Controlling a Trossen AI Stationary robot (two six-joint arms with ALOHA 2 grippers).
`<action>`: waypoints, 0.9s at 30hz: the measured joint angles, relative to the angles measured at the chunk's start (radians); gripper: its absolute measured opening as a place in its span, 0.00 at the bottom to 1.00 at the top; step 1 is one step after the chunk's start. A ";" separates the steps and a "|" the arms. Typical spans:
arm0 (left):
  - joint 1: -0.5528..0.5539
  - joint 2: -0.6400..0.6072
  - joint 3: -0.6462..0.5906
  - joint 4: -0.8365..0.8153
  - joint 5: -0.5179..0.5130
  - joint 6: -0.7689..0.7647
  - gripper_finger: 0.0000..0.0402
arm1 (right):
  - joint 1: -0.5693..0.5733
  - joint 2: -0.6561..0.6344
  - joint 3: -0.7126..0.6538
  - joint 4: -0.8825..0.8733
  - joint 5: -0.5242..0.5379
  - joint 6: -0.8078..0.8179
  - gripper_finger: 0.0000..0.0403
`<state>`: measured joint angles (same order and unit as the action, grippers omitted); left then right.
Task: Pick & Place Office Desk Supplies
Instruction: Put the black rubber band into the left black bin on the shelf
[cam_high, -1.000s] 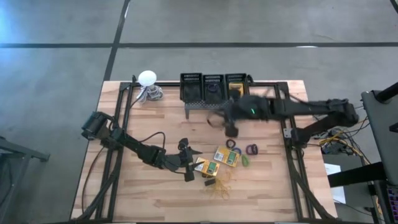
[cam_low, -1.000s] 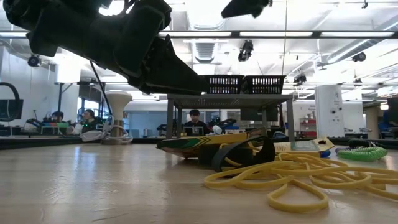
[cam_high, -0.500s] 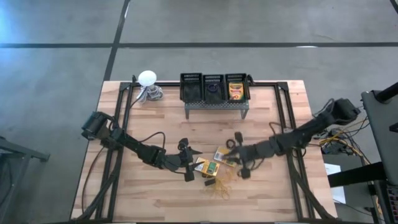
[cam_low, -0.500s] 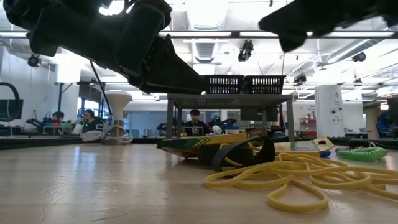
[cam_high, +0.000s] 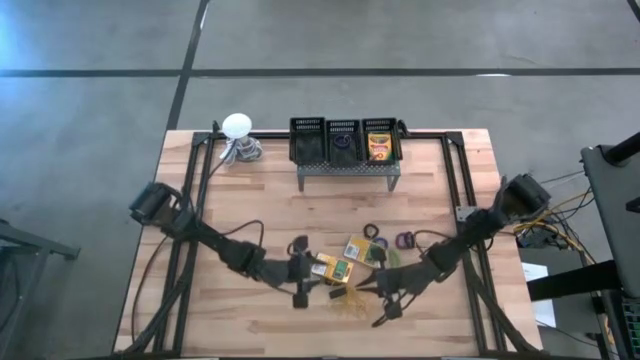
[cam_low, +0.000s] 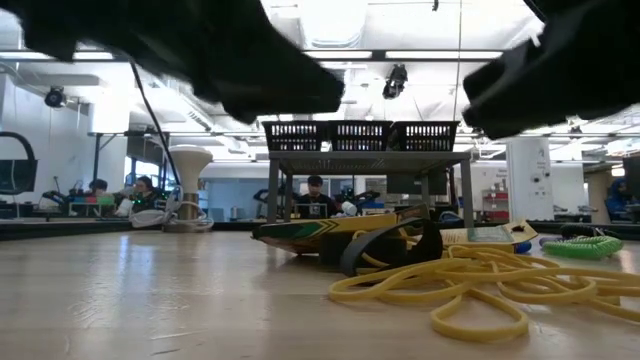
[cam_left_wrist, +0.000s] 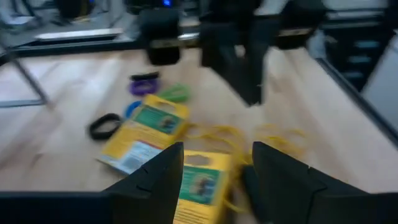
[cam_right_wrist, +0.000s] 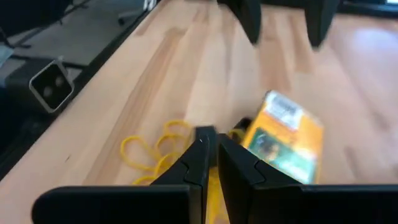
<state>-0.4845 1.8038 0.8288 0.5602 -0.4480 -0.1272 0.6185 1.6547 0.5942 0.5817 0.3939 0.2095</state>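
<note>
- Right tool (cam_high: 385, 312) swung from the stand (cam_high: 343, 165) down to lower centre, clenched empty over rubber bands (cam_high: 350, 298).
- Left tool (cam_high: 301, 288) parted, beside crayon boxes (cam_high: 338, 268).
- Next pick likely bands.

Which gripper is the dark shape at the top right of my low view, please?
Observer: That is the right gripper, shut, close by the rubber bands.
Operator: And the other arm?
Observer: The left gripper is open, and a crayon box shows between its fingers.
Operator: Is anything stored yet?
Observer: Yes, a second crayon box lies in the right-hand compartment of the stand.
</note>
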 joint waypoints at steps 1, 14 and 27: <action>-0.018 0.000 0.016 -0.038 0.002 0.000 0.49 | 0.005 0.017 0.005 0.000 0.000 0.003 0.07; -0.057 0.076 0.088 -0.246 0.173 -0.405 0.49 | 0.010 0.093 0.024 0.002 0.002 0.017 0.07; -0.038 0.296 0.293 -0.322 -0.016 -0.355 0.49 | 0.010 0.088 0.023 0.002 0.002 0.016 0.07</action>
<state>-0.5220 2.1002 1.1215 0.2380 -0.4643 -0.4824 0.6281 1.7432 0.6174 0.5834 0.3962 0.2256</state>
